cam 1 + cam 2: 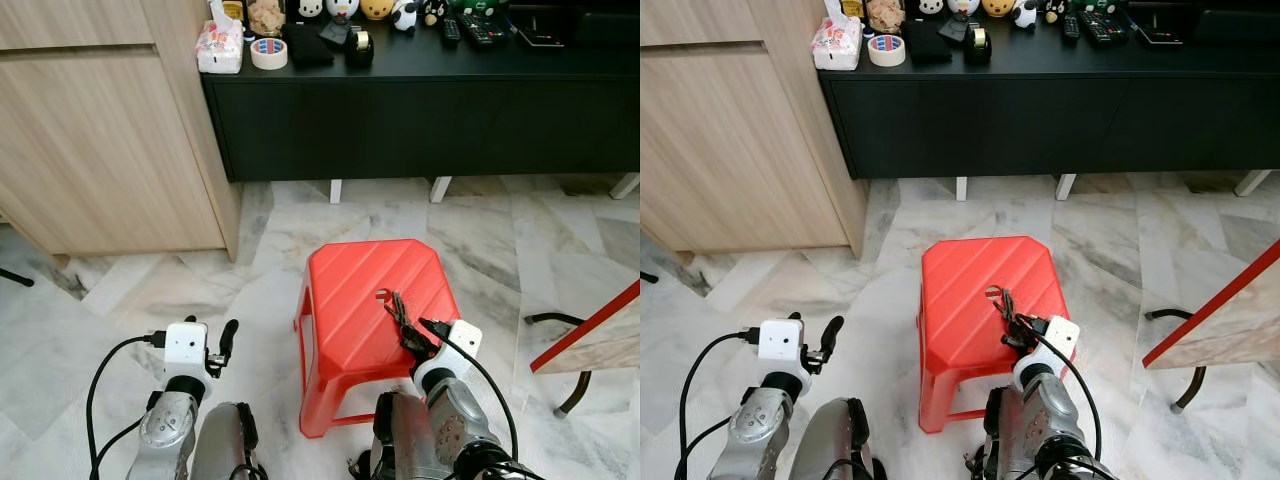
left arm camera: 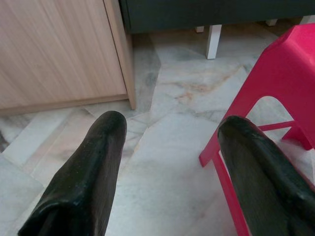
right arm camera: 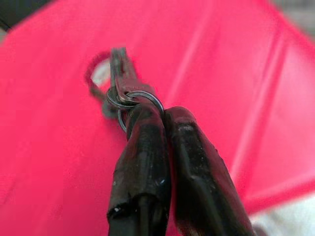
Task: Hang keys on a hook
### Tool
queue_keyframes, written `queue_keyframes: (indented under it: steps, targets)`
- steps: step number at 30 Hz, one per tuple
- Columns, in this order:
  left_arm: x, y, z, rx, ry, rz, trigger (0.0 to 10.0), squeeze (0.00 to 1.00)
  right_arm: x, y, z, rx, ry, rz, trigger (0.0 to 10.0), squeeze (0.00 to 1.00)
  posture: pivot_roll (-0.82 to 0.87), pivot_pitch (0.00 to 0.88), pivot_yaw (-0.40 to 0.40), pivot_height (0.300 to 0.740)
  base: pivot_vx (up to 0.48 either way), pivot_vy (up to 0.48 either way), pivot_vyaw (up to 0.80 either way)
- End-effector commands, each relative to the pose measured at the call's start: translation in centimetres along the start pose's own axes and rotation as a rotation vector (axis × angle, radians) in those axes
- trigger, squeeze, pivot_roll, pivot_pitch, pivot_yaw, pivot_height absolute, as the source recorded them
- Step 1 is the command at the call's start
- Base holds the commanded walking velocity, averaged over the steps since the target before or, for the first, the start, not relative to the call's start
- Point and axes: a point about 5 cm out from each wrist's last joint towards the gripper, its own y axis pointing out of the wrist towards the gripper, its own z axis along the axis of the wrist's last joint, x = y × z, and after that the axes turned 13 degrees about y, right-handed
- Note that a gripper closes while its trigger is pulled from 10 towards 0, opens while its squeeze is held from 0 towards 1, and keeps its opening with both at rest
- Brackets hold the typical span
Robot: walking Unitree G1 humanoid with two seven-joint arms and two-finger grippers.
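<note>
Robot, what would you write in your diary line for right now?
right gripper: shut on keys, over red stool | left gripper: open, idle above floor | hook: not seen

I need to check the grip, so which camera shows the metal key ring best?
The right wrist view: the silver metal key ring sits close up, pinched at the right end effector over the red plastic stool. Both eye views show it small and dark; the left wrist view shows floor, stool and cabinets.

Red ribbed stool (image 1: 365,300) — keys (image 3: 120,91) seemingly dark-metallic.
</note>
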Motion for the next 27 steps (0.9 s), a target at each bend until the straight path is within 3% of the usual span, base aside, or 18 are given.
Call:
queue_keyframes:
  steps: [1,8,13,18,21,22,23,27]
  targets:
    - [0.1,-0.2,-0.7,-0.036,0.016,-0.01,10.0,0.0,0.3,-0.3,0.1,0.031,-0.039,-0.014,0.0,0.0,0.06,0.138,-0.049,0.582,0.0,0.0,0.0]
    - [0.2,0.2,-0.6,-0.036,0.013,-0.01,10.0,0.0,1.1,-1.1,0.6,0.146,-0.167,-0.062,0.0,0.0,0.05,0.114,-0.052,0.582,0.0,0.0,0.0]
    - [0.3,0.6,-0.4,-0.032,0.011,-0.012,10.0,0.0,1.4,-2.0,1.0,0.246,-0.361,-0.089,0.0,0.0,0.05,0.099,-0.051,0.582,0.0,0.0,0.0]
    - [0.3,0.8,-0.3,-0.031,0.011,-0.012,10.0,0.0,1.7,-2.3,1.4,0.288,-0.404,-0.133,0.0,0.0,0.05,0.093,-0.051,0.582,0.0,0.0,0.0]
    - [0.4,1.0,-0.2,-0.028,0.009,-0.012,10.0,0.0,1.4,-2.3,1.8,0.319,-0.506,-0.125,0.0,0.0,0.05,0.085,-0.05,0.582,0.0,0.0,0.0]
    - [0.4,1.0,-0.2,-0.027,0.009,-0.012,10.0,0.0,0.8,-2.2,1.7,0.314,-0.544,-0.079,1.5,0.0,0.05,0.083,-0.05,0.582,0.0,0.0,0.0]
    - [0.4,1.1,-0.2,-0.026,0.008,-0.012,10.0,0.0,-0.1,-1.9,1.4,0.287,-0.502,-0.01,10.0,0.0,0.04,0.078,-0.05,0.582,0.0,0.0,0.0]
    - [0.4,1.3,-0.1,-0.025,0.006,-0.011,10.0,0.0,-0.8,-1.4,1.8,0.286,-0.361,0.0,10.0,0.0,0.05,0.072,-0.053,0.582,0.0,0.0,0.0]
